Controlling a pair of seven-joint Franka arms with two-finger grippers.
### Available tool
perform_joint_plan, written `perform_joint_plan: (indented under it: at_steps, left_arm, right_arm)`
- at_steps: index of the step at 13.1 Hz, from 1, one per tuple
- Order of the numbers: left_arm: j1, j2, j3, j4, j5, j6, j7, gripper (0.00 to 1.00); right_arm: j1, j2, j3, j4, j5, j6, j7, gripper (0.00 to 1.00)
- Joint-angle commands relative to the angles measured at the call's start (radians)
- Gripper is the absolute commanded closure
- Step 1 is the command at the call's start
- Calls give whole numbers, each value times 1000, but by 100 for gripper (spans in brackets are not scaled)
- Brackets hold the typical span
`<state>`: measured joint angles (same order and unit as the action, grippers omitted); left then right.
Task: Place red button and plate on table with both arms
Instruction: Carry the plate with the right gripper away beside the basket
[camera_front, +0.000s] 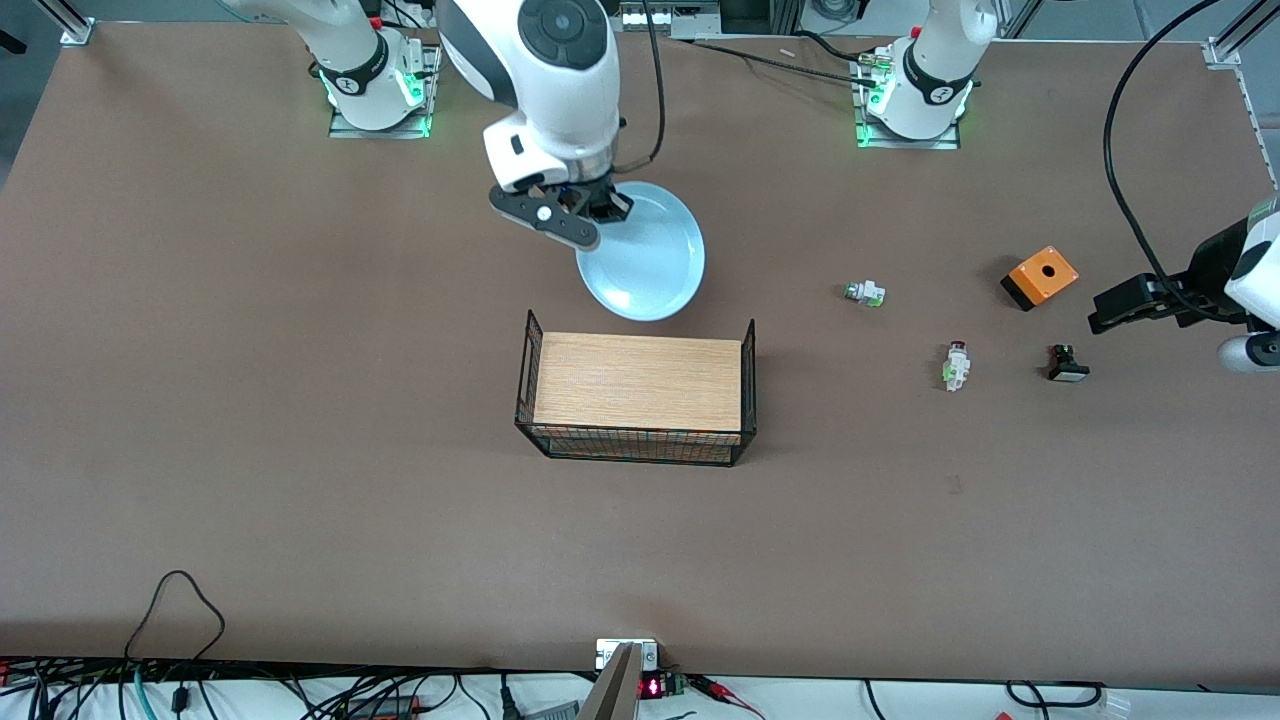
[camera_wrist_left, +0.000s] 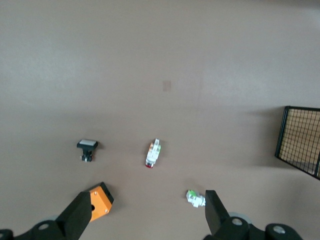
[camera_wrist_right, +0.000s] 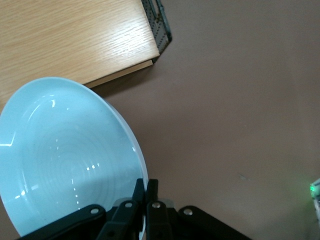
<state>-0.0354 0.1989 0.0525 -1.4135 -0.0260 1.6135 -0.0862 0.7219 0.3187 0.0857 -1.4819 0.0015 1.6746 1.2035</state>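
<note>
Plate (camera_front: 650, 265): glossy pale blue, ceramic-looking glaze, smooth, faint concentric rings and bright highlights in the right wrist view.
Table (camera_front: 250, 400): matt brown, even, no glare.
Wire rack (camera_front: 636, 400): thin black metal mesh; top is a light wood-grain panel, satin.
Red button (camera_front: 956, 366): whitish plastic body, dark red cap.
Orange box (camera_front: 1040, 277): smooth orange plastic over black base.
2 grippers: matt black fingers; arm shells glossy white plastic.
</note>
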Motion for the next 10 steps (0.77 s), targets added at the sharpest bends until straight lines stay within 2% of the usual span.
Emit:
perform_joint_plan:
  at_steps: [1, 3, 5, 10]
  left_arm:
    - [-23, -62, 27, -82, -20, 48, 17, 0]
    - [-15, -62, 24, -82, -20, 48, 28, 0]
    - [-14, -64, 26, -81, -20, 48, 100, 0]
    - [-12, -64, 29, -81, -20, 25, 66, 0]
  right_arm:
    - [-10, -56, -1, -14, 18, -67, -59, 100]
    - [-51, -95, -12, -14, 18, -140, -178, 100]
    - [-151, -122, -17, -12, 32, -191, -347, 100]
    - [-502, -132, -18, -12, 72, -254, -919, 100]
